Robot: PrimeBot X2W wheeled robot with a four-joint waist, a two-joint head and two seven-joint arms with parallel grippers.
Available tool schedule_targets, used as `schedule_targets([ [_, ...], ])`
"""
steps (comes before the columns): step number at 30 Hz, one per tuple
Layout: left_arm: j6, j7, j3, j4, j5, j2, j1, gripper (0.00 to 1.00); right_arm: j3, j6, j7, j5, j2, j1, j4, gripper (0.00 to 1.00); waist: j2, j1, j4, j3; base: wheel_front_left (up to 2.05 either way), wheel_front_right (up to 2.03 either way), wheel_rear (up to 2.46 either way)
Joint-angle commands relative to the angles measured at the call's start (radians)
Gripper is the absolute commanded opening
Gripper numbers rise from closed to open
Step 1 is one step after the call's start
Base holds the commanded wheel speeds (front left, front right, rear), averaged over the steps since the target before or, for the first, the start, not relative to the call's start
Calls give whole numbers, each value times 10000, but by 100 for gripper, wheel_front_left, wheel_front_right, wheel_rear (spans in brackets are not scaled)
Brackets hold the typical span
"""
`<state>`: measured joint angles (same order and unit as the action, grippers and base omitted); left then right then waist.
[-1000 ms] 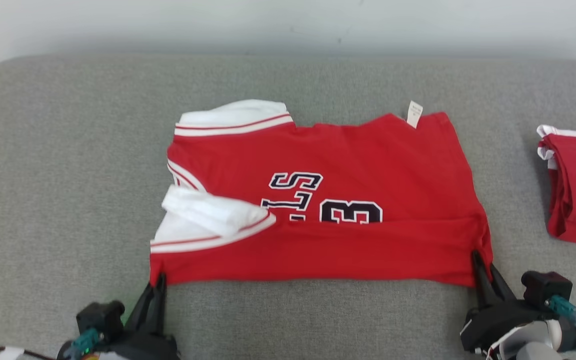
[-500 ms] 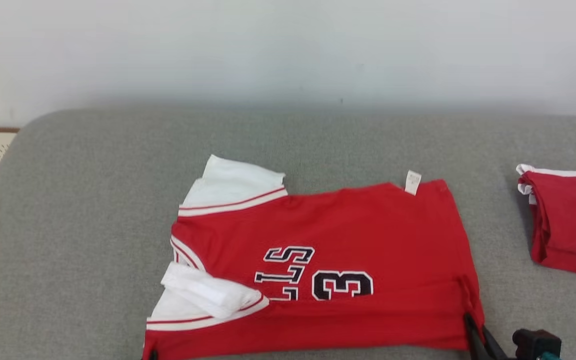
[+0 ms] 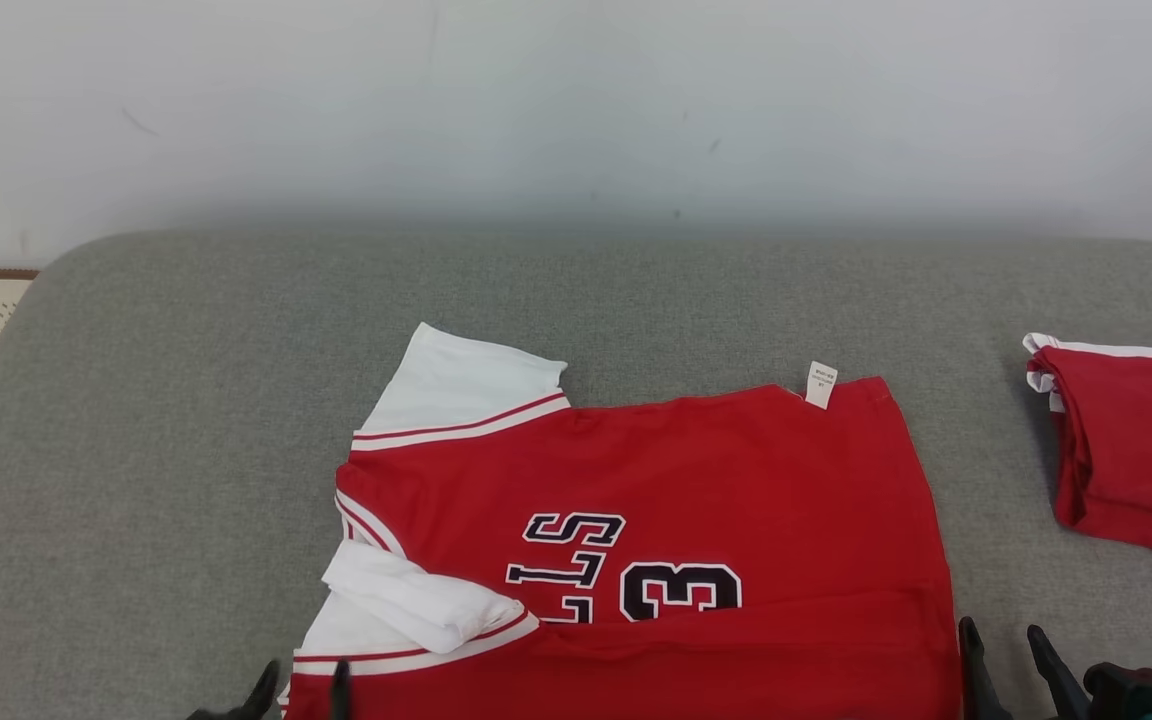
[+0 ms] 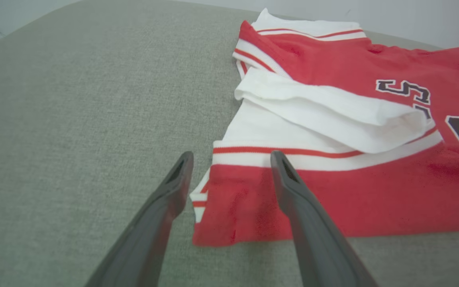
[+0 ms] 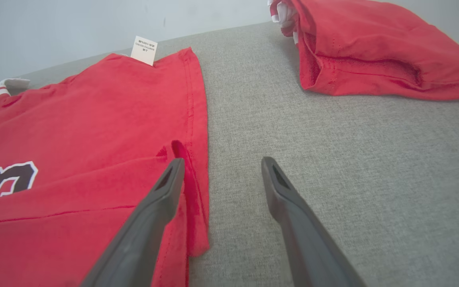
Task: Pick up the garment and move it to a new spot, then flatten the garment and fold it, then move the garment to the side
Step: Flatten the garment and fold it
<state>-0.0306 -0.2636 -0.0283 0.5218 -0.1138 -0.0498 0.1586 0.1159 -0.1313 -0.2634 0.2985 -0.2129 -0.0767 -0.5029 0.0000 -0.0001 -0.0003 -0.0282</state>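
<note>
Red garment (image 3: 696,470) corner beneath left gripper (image 4: 231,156)

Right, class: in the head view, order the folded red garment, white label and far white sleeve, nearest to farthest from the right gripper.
1. Folded red garment, to the right gripper's right.
2. White label, jersey's back edge.
3. Far white sleeve, upper left.

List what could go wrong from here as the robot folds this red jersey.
1. The white sleeve lies bunched on the red jersey; further folds might trap that lump.
2. The open left hand and right hand sit at the jersey's near corners; a finger could snag the cloth.
3. A folded red garment lies to the right; sliding the jersey there may disturb it.
</note>
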Motion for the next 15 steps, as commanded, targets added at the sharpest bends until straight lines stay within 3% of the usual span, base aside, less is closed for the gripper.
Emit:
schedule_targets([
  [1, -37, -11, -207, -213, 153, -13, 60, 100, -70, 11, -8, -122, 98, -78, 83, 100, 0, 1, 11, -52, 0, 0, 0],
  [7, -258, -11, -1220, -594, 32, -19, 162, 100, -169, 11, -8, -348, 253, -130, 203, 100, 0, 1, -20, -132, 0, 0, 0],
  [8, -243, -11, -1400, -584, -25, -16, 187, 93, -135, 11, -8, -368, 294, -133, 206, 100, 0, 1, -44, -156, 0, 0, 0],
  [9, -227, -11, -1578, -587, -25, -21, 244, 77, -99, 11, -8, -372, 330, -144, 195, 100, 0, 1, -75, -183, 0, 0, 0],
  [10, -192, -10, -1691, -582, -45, -21, 289, 77, -54, 11, -8, -371, 351, -171, 170, 100, 0, 1, -107, -213, 0, 0, 0],
  [13, -126, -10, -2002, -476, -106, -18, 306, 100, 46, 11, -8, -362, 352, -307, 120, 100, 0, 1, -211, -281, 0, 0, 0],
  [15, -44, -10, -2140, -403, -156, -21, 459, 92, 117, 11, -8, -329, 345, -371, 95, 100, 0, 1, -326, -365, 0, 0, 0],
])
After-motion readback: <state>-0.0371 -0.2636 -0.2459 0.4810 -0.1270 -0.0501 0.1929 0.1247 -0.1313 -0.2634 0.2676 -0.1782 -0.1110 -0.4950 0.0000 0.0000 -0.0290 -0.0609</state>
